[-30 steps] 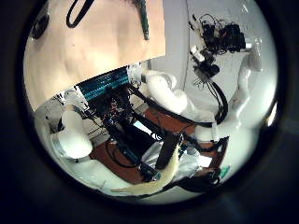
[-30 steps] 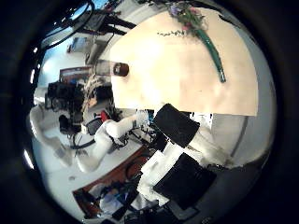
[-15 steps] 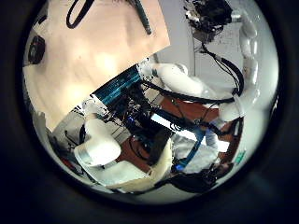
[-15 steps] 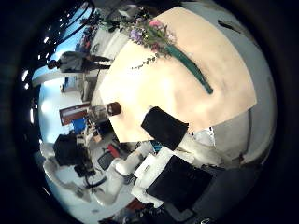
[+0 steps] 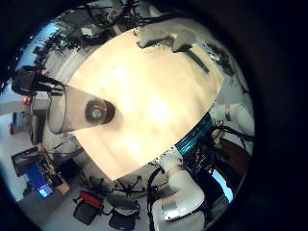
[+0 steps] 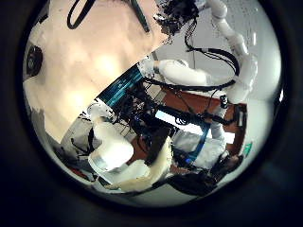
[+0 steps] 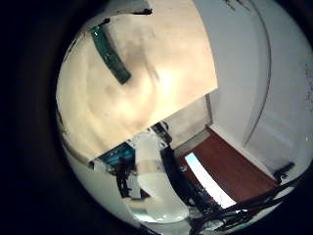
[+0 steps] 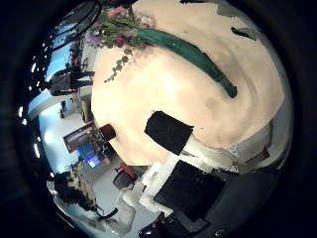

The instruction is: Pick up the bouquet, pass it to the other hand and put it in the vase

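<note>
The bouquet lies flat on the table, its flowers at one end and its long wrapped stem at the other. The stem also shows in the right little finger side palm view. My right hand hangs over the stem end, fingers straight, holding nothing; one of its fingers reaches into the right thumb side palm view. The vase stands upright on the table, away from the bouquet; it also shows in the right thumb side palm view. My left hand is high above the table near the vase.
The table edge runs beside the robot's stand. Room furniture and equipment stand beyond the vase side of the table. A pale wall and a reddish-brown surface lie past the table.
The right palm view has shifted; the bouquet now shows larger and closer, so my right hand has come nearer to it. The left palm view has shifted too. The bouquet has not moved.
</note>
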`<state>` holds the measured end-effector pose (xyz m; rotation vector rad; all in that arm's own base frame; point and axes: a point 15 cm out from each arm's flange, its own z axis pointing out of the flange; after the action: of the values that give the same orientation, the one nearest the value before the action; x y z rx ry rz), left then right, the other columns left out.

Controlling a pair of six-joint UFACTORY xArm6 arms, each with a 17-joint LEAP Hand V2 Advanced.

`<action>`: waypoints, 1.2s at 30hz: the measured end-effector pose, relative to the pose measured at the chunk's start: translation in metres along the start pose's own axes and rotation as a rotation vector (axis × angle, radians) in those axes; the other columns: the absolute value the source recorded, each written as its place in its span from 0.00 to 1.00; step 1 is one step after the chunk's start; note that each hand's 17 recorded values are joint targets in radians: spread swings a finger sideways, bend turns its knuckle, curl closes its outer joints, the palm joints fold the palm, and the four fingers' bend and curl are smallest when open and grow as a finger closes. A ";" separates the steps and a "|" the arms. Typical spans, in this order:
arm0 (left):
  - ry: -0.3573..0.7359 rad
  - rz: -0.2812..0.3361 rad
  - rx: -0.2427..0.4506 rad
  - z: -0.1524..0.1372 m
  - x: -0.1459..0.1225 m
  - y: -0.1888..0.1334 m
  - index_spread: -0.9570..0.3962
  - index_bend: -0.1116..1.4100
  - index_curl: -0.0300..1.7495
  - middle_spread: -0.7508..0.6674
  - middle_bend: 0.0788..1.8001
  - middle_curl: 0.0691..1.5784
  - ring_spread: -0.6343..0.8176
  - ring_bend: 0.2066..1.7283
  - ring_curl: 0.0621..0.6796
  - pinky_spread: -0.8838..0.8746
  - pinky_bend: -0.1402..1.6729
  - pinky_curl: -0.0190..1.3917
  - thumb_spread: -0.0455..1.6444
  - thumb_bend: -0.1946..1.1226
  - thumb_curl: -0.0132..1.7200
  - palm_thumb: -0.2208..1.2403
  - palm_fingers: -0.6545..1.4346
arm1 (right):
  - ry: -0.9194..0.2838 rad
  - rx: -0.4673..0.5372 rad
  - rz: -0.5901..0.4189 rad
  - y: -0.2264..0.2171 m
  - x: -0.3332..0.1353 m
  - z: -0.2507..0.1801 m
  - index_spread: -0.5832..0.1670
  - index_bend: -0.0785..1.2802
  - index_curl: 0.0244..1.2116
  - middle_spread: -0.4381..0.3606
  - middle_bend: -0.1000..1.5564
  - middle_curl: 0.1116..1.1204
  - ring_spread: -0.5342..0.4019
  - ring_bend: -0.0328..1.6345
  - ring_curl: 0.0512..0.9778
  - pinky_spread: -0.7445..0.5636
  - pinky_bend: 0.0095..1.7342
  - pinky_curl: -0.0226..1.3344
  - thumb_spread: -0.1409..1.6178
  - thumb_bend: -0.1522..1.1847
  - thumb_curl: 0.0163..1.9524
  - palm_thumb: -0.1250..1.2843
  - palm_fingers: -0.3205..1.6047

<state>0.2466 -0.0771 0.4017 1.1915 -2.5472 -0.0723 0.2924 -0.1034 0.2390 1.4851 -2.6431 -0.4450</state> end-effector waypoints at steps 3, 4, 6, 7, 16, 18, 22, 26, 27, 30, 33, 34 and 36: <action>-0.004 0.000 -0.004 0.000 0.000 0.001 0.73 0.19 0.21 0.83 0.06 0.16 0.82 0.22 0.21 0.87 0.34 0.11 0.70 0.13 0.16 0.25 0.34 | 0.002 0.014 0.006 -0.016 0.001 0.009 0.49 0.20 0.30 0.52 0.36 0.33 0.43 0.57 0.23 0.66 0.37 0.10 0.70 0.10 0.17 0.32 0.48; -0.006 0.000 -0.002 0.000 0.000 0.001 0.73 0.19 0.21 0.83 0.06 0.16 0.82 0.22 0.21 0.87 0.34 0.11 0.70 0.13 0.16 0.25 0.34 | 0.004 0.010 0.009 -0.019 0.002 0.013 0.50 0.20 0.30 0.52 0.36 0.34 0.43 0.57 0.23 0.65 0.38 0.10 0.70 0.10 0.17 0.32 0.48; -0.004 -0.001 0.000 -0.001 0.002 0.000 0.73 0.19 0.21 0.83 0.06 0.16 0.82 0.22 0.21 0.87 0.34 0.11 0.70 0.13 0.16 0.25 0.34 | 0.005 0.003 0.011 -0.026 0.002 0.021 0.50 0.20 0.30 0.52 0.36 0.34 0.43 0.57 0.23 0.65 0.39 0.09 0.70 0.10 0.17 0.32 0.47; -0.004 -0.002 -0.001 -0.001 0.002 0.000 0.73 0.19 0.21 0.83 0.06 0.16 0.82 0.22 0.21 0.87 0.34 0.11 0.70 0.13 0.16 0.25 0.34 | 0.006 0.001 0.012 -0.031 0.002 0.024 0.50 0.19 0.31 0.52 0.36 0.34 0.43 0.58 0.23 0.64 0.39 0.09 0.70 0.10 0.17 0.33 0.47; -0.006 -0.016 -0.001 -0.002 0.006 0.001 0.73 0.19 0.21 0.83 0.06 0.16 0.82 0.22 0.21 0.86 0.34 0.11 0.70 0.13 0.16 0.25 0.34 | 0.013 0.015 0.019 -0.059 0.004 0.049 0.52 0.20 0.32 0.51 0.38 0.36 0.43 0.59 0.24 0.63 0.42 0.06 0.69 0.10 0.18 0.35 0.45; -0.006 -0.025 -0.001 -0.002 0.006 0.001 0.73 0.19 0.21 0.83 0.06 0.16 0.82 0.22 0.21 0.86 0.34 0.11 0.70 0.13 0.16 0.25 0.34 | 0.015 0.006 0.020 -0.061 0.004 0.055 0.52 0.20 0.32 0.51 0.38 0.36 0.43 0.60 0.25 0.63 0.43 0.06 0.69 0.10 0.18 0.36 0.45; -0.004 -0.031 -0.002 -0.001 0.006 0.000 0.73 0.19 0.21 0.83 0.06 0.16 0.82 0.22 0.21 0.86 0.34 0.11 0.70 0.13 0.16 0.26 0.34 | 0.020 -0.008 0.016 -0.066 0.003 0.066 0.52 0.20 0.33 0.51 0.38 0.37 0.43 0.61 0.25 0.63 0.44 0.04 0.69 0.10 0.18 0.37 0.45; -0.002 -0.036 -0.003 -0.001 0.008 -0.002 0.73 0.19 0.21 0.83 0.06 0.16 0.82 0.22 0.21 0.86 0.34 0.11 0.70 0.13 0.16 0.26 0.34 | 0.024 -0.004 0.008 -0.074 0.000 0.074 0.52 0.20 0.34 0.51 0.39 0.38 0.43 0.61 0.26 0.62 0.44 0.03 0.69 0.10 0.18 0.38 0.44; -0.004 -0.038 -0.005 -0.001 0.008 -0.002 0.73 0.19 0.21 0.83 0.06 0.16 0.82 0.22 0.21 0.86 0.34 0.11 0.70 0.13 0.16 0.26 0.34 | 0.026 -0.006 0.006 -0.074 -0.001 0.076 0.52 0.20 0.34 0.51 0.39 0.38 0.43 0.61 0.26 0.62 0.45 0.03 0.69 0.10 0.18 0.38 0.44; -0.005 -0.037 -0.009 0.000 0.011 -0.005 0.73 0.19 0.21 0.83 0.06 0.16 0.82 0.22 0.21 0.86 0.34 0.11 0.70 0.13 0.16 0.26 0.34 | 0.030 -0.012 -0.002 -0.076 -0.004 0.082 0.52 0.20 0.35 0.51 0.39 0.38 0.42 0.62 0.26 0.61 0.45 0.02 0.68 0.10 0.18 0.39 0.44; -0.007 -0.036 -0.013 0.000 0.013 -0.008 0.73 0.19 0.21 0.83 0.06 0.16 0.82 0.22 0.21 0.86 0.33 0.11 0.70 0.13 0.16 0.26 0.34 | 0.036 -0.018 -0.014 -0.077 -0.008 0.087 0.52 0.20 0.35 0.51 0.40 0.39 0.42 0.62 0.27 0.61 0.46 0.01 0.68 0.10 0.18 0.40 0.44; -0.008 -0.038 -0.013 0.000 0.014 -0.008 0.73 0.19 0.21 0.83 0.06 0.16 0.82 0.22 0.21 0.86 0.33 0.11 0.70 0.13 0.16 0.26 0.34 | 0.037 -0.013 -0.017 -0.078 -0.010 0.087 0.52 0.20 0.36 0.51 0.40 0.39 0.41 0.63 0.27 0.60 0.46 0.01 0.68 0.10 0.18 0.40 0.44; -0.009 -0.038 -0.013 -0.001 0.014 -0.009 0.73 0.19 0.21 0.83 0.06 0.16 0.82 0.22 0.22 0.86 0.33 0.11 0.70 0.13 0.16 0.26 0.34 | 0.045 -0.003 -0.029 -0.081 -0.012 0.088 0.52 0.20 0.36 0.50 0.41 0.40 0.40 0.63 0.27 0.60 0.46 0.01 0.68 0.10 0.18 0.41 0.44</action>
<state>0.2449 -0.0936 0.4044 1.2373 -2.5283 -0.1027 0.3473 -0.1139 0.1324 1.5158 -2.5888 -0.4127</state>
